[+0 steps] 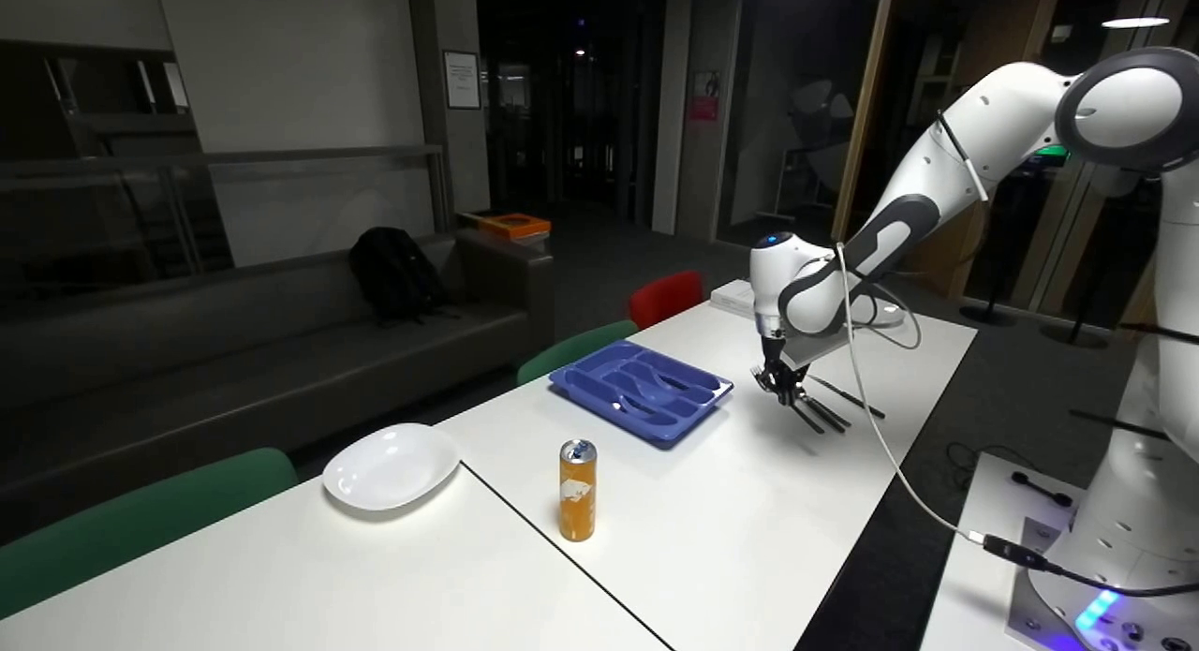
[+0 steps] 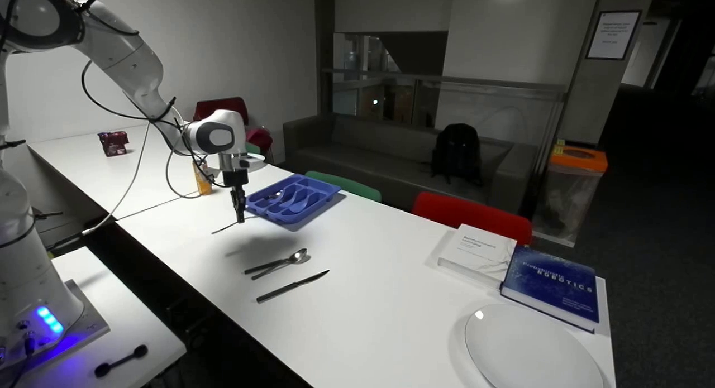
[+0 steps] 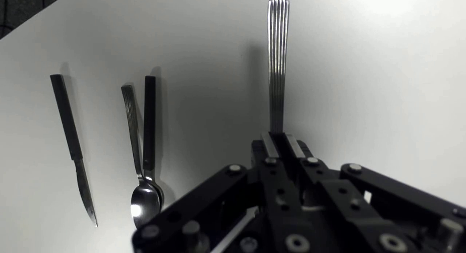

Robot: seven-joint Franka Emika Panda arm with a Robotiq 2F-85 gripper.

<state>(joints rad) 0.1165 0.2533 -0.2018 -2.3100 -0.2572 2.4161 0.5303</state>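
Note:
My gripper (image 3: 278,139) is shut on a silver utensil (image 3: 277,63) with a ribbed handle, which points away from the fingers in the wrist view. Its far end (image 1: 759,379) looks like fork tines in an exterior view. The gripper (image 2: 240,216) holds it above the white table, with a shadow underneath. To one side lie a silver spoon (image 3: 145,204), a black-handled spoon (image 3: 149,122) partly under it, and a black-handled knife (image 3: 67,118). Close by stands the blue cutlery tray (image 2: 319,207), seen in both exterior views; shiny pieces show in one compartment.
An orange can (image 1: 577,501) and a white dish (image 1: 392,468) stand beyond the tray. Towards the table's far end are a white book (image 2: 477,251), a blue book (image 2: 550,282) and a white plate (image 2: 530,349). Chairs line the table's edge. A cable hangs from the arm.

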